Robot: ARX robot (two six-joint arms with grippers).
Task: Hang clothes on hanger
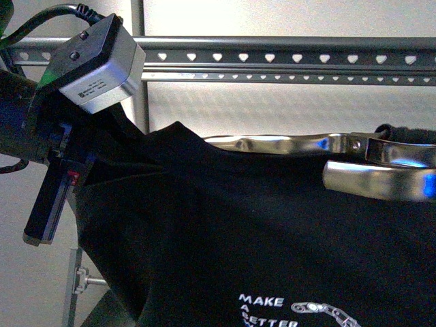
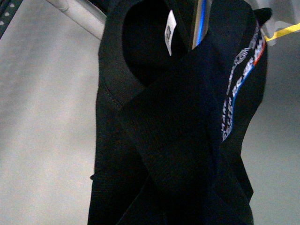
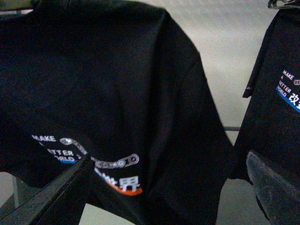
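Note:
The black T-shirt (image 1: 225, 231) hangs in front of me with its white "MAKE" print low down. It is on a shiny chrome coat hanger (image 1: 286, 144) whose arm shows at the neck. My left gripper (image 1: 87, 167) is shut on the shirt's shoulder at the left. In the left wrist view the collar and its white label (image 2: 171, 33) fill the picture and cloth hides the jaws. My right gripper (image 3: 164, 197) is open, its fingers (image 3: 47, 199) on either side of the shirt's printed front (image 3: 117, 164). The grey rack (image 1: 272, 58), its rails punched with heart-shaped holes, runs behind and above.
A second black T-shirt (image 3: 281, 93) with a similar print hangs beside the first in the right wrist view. A slanted rack tube (image 2: 75, 7) and grey floor show behind the collar. A rack leg (image 1: 139, 102) stands behind my left arm.

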